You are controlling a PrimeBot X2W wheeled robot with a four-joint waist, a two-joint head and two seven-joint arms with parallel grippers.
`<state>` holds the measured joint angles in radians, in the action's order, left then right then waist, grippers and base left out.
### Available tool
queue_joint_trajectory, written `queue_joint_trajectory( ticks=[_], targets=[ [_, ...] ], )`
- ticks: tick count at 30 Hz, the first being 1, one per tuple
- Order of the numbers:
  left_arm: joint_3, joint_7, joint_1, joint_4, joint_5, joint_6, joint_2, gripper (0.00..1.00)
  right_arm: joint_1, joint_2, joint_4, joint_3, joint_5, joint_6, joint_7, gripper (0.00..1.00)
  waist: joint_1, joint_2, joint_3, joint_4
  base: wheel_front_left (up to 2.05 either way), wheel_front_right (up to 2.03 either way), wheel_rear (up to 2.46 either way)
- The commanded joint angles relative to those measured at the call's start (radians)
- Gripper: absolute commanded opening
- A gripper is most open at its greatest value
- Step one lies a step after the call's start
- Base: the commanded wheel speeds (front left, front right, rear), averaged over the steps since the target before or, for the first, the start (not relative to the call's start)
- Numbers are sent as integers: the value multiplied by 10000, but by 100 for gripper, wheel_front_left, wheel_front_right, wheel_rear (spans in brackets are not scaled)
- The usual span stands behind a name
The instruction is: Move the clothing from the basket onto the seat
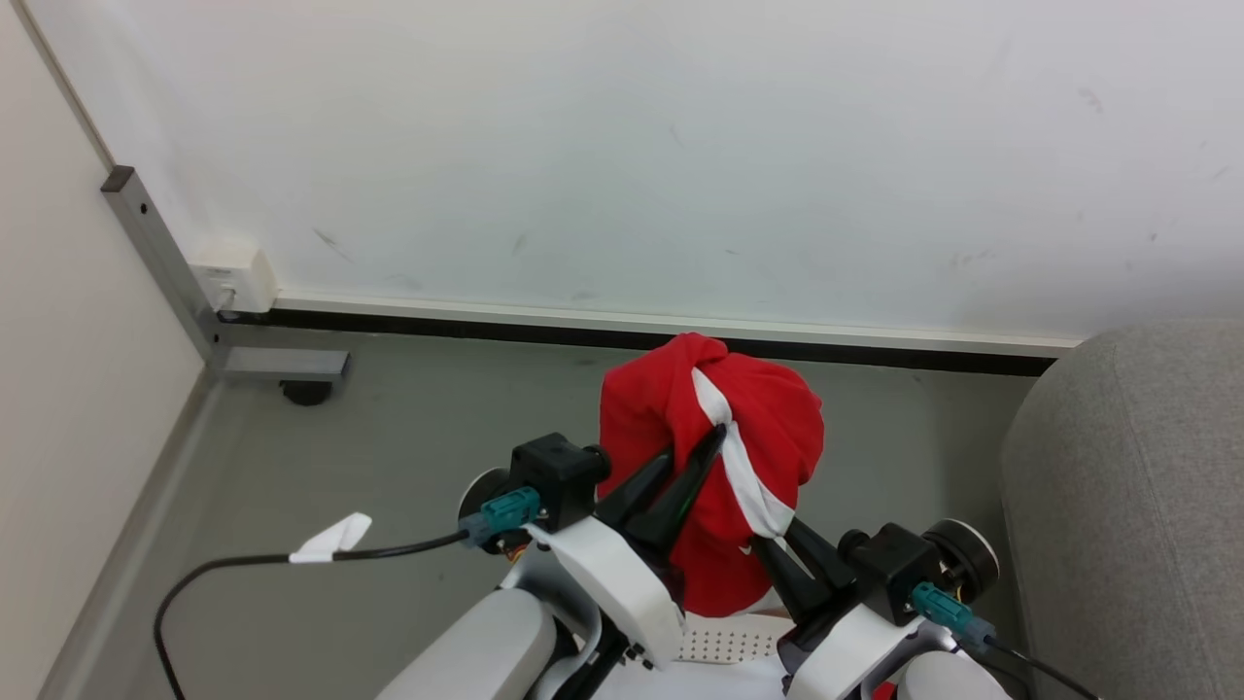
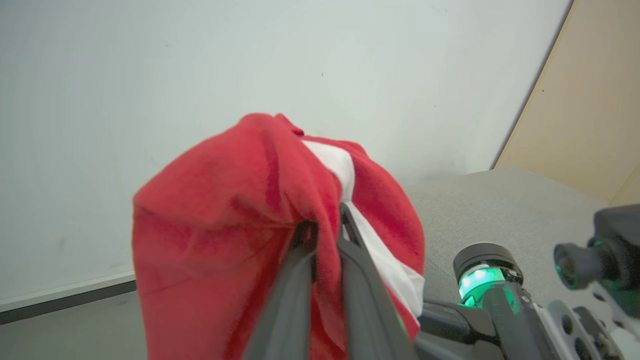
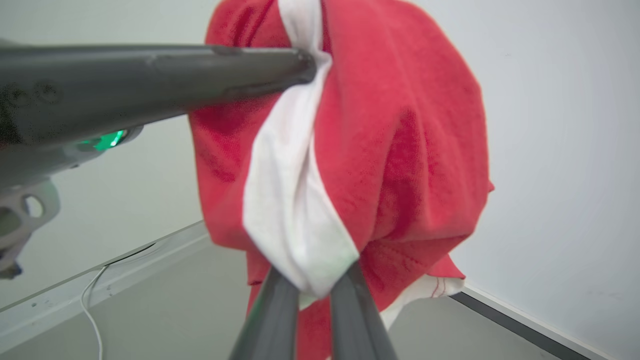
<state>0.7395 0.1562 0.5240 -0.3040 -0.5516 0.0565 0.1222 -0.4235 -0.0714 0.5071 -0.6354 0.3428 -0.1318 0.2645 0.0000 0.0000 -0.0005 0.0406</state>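
Together, left fingers (image 1: 671, 506) pinching clothing (image 1: 661, 408), right fingers (image 1: 792, 578) clamping white stripe (image 1: 743, 476)

Grey floor (image 1: 437, 418) here, a black cable (image 1: 243, 560) with a white tag (image 1: 330, 538) curling across its left, a metal bar (image 1: 282, 364) resting in the corner, the grey seat (image 1: 1127, 506) standing at right.

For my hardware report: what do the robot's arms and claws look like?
Both the left claw and right claw have two long, dark, tapering fingers on a black block. The forearms are smooth white shells. A teal plug with a black cable joins each wrist; a green light glows there.
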Motion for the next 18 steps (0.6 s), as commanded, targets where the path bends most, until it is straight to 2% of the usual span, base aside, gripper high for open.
queue_joint_trajectory(
  ticks=[1,4,5,8,18],
  targets=[
    [-48,76,-27,-40,-31,-28,105,0,171,-90,-114,77,-88,21,-1,0,0,0,-9,-41,0,0,0],
    [-61,101,-25,-105,-54,-64,135,0,288,-112,-269,197,-121,21,-1,0,0,0,-26,-98,0,0,0],
    [-54,97,-28,-122,-55,-82,136,5,340,-130,-336,263,-120,21,-1,0,0,0,-32,-112,0,0,0],
    [26,45,-43,-142,-32,-89,117,100,471,-193,-503,512,-151,21,-1,0,0,0,-40,-166,0,0,0],
    [106,253,-199,246,75,-186,252,100,752,-471,-1102,1623,-341,21,0,0,0,0,176,-796,0,0,0]
  ],
)
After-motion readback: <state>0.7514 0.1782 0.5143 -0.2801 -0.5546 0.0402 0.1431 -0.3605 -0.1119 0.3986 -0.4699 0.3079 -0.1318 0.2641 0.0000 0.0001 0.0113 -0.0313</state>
